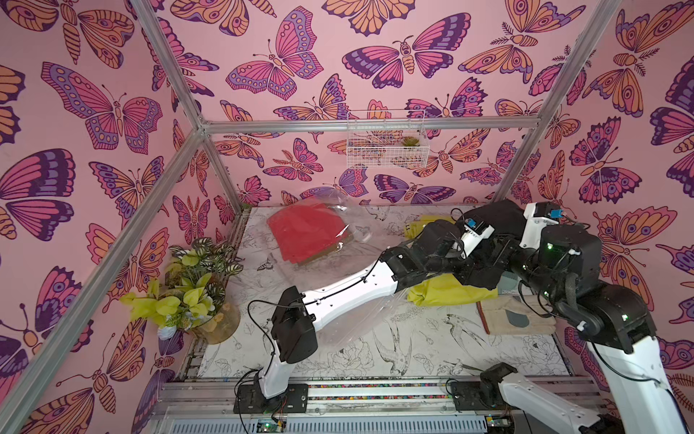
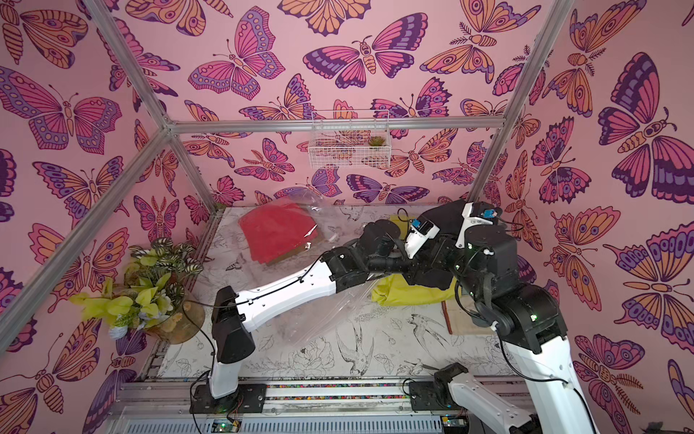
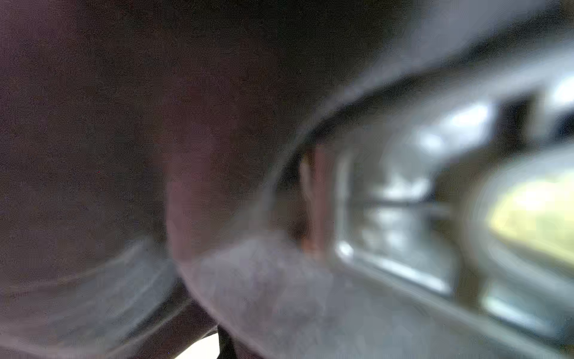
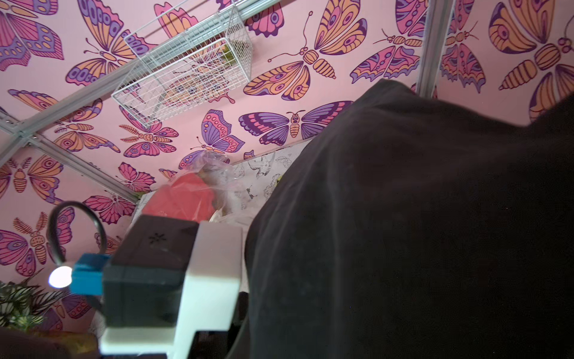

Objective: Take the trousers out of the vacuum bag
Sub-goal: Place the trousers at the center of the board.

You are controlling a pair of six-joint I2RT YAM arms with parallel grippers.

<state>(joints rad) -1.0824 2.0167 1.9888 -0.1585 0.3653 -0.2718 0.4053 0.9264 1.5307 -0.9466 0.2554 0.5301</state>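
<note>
Pink butterfly wallpaper (image 1: 300, 56) all round — aluminium frame (image 1: 281, 126), white wire basket (image 1: 375, 156), bird-print tabletop (image 1: 432, 349)

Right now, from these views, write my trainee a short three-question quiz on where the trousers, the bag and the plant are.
1. True or false: the red trousers lie outside the vacuum bag.
2. Which garment hangs raised above the table where the two arms meet? A the red trousers; B the black trousers; C a teal pair.
3. Fill in: the potted plant stands at the table's ____ edge, by the robot's own sides.
Key: 1 false, they are inside it. 2 B. 3 left.
</note>
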